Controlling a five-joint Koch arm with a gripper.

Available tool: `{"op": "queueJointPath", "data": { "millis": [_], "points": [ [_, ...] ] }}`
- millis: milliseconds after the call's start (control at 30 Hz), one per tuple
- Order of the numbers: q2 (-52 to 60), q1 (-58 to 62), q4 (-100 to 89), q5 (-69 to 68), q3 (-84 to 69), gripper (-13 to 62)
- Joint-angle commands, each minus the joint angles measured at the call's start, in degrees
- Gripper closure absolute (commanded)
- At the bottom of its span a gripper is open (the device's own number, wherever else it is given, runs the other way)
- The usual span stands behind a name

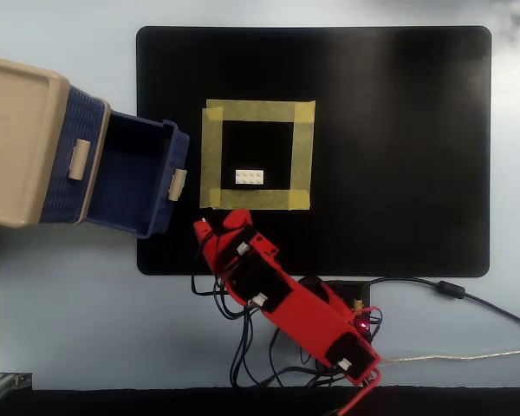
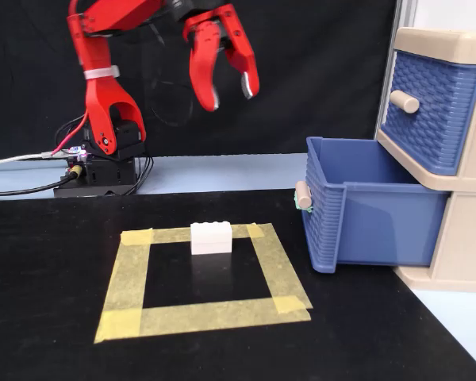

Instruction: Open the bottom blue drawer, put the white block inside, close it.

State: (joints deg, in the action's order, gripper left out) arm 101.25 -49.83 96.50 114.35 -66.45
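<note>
Bottom blue drawer [image 2: 357, 208] pulled out, visible interior bare; white block [image 2: 211, 238] inside tape square [image 2: 127, 278]; end effector [image 2: 232, 91] apart.

Arm folded high; pincer [image 2: 231, 93] parted, empty, tips pointing downward.

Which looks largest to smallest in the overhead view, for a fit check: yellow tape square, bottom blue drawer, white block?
1. Yellow tape square
2. Bottom blue drawer, nearly as large but nearer the camera, so unsure
3. White block

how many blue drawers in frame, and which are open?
2. The bottom blue drawer is pulled open over the mat; the upper blue drawer sits shut in the beige cabinet. None appear hidden.
</note>
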Motion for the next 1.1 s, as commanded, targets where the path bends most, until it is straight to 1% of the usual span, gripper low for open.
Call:
{"op": "queueJointPath", "data": {
  "millis": [0,100,167,233,333,500,700,933,1067],
  "points": [
    [-3.78,2.72,4.31,-26.54,6.33,15.8],
    [-6.24,7.38,4.75,-54.32,8.61,15.8],
    [-7.82,11.43,4.92,-67.24,8.26,15.8],
    [-9.76,14.94,5.19,-73.92,8.44,15.8],
    [-12.04,16.88,5.01,-82.79,7.82,15.7],
    [-18.98,17.67,4.13,-84.73,2.37,15.4],
    [-24.61,17.05,3.08,-84.20,1.23,15.3],
    [-31.90,16.96,-4.66,-84.20,0.97,15.3],
    [-34.37,16.88,-5.54,-84.20,-1.58,15.2]
  ]
}}
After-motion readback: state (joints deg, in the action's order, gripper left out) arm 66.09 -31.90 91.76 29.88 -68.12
